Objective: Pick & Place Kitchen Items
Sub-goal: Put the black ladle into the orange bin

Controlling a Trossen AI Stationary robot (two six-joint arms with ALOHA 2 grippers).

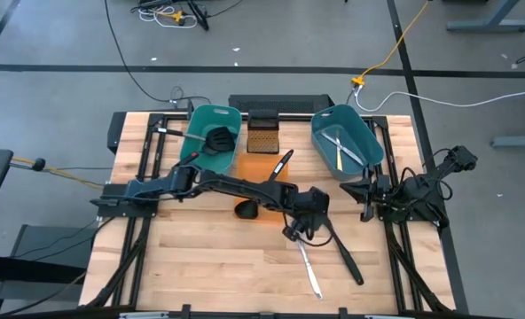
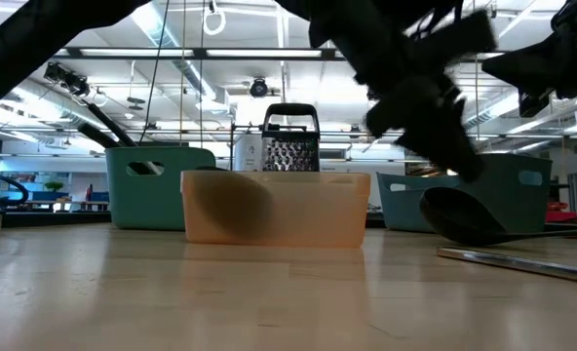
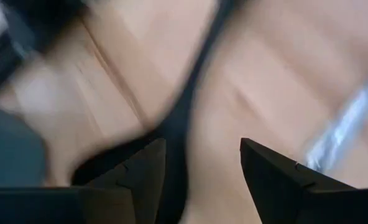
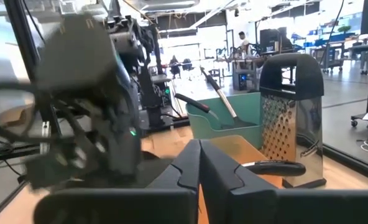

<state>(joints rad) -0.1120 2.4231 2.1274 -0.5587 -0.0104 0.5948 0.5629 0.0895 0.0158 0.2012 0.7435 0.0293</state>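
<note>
Left gripper [image 1: 300, 232] reaches across the wooden table [image 1: 200, 266], fingers [image 3: 140, 171] spread, hovering over a slim black ladle [image 1: 344, 252] lying flat beside a silver table knife [image 1: 309, 266]. Right gripper [image 1: 366, 197] waits beside the blue-grey tub [image 1: 323, 140], fingers [image 4: 224, 177] pressed together, empty. Perforated metal grater [image 4: 289, 124] stands behind the orange tub [image 2: 274, 210].

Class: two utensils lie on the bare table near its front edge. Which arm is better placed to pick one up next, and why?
Probably left: the left gripper hangs open above the black ladle and silver knife; the right gripper waits shut beside the blue tub.
</note>
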